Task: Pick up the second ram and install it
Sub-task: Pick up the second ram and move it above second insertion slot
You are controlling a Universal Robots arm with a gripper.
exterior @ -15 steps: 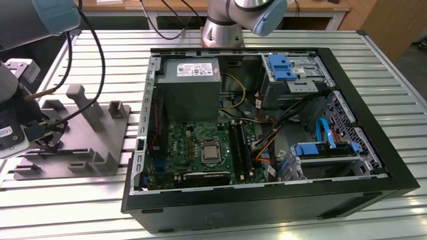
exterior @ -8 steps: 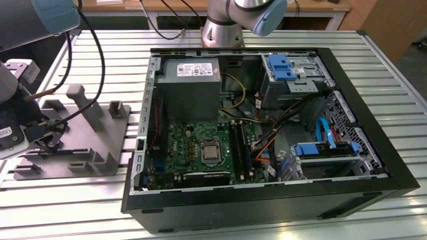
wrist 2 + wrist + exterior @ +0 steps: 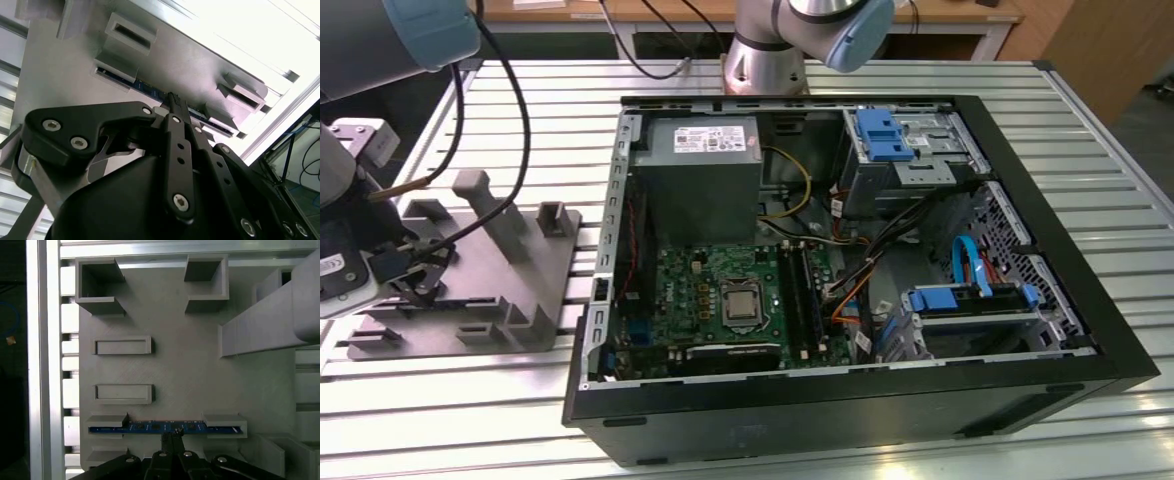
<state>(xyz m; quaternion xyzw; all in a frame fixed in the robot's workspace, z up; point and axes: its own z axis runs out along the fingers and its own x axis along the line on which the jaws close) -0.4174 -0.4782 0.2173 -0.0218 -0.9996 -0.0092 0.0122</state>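
The second ram [image 3: 165, 427] is a thin blue-green board standing on edge between two low holders of a grey fixture plate [image 3: 190, 375]; its edge shows too in the second wrist view [image 3: 150, 90]. My gripper [image 3: 171, 436] hangs over the fixture at the exterior view's left [image 3: 411, 282]. Its black fingers [image 3: 173, 102] are pressed together, tips right at the middle of the ram's near side, with nothing between them. The open computer case [image 3: 854, 250] holds the green motherboard [image 3: 720, 290] with its long memory slots [image 3: 798, 295].
The fixture plate carries empty rectangular pockets [image 3: 122, 346] and tall grey posts [image 3: 500, 215]. Slatted aluminium table [image 3: 454, 400] lies under everything. Cables [image 3: 500, 90] hang from the arm above the fixture. Drive cages with blue clips [image 3: 887, 135] sit in the case.
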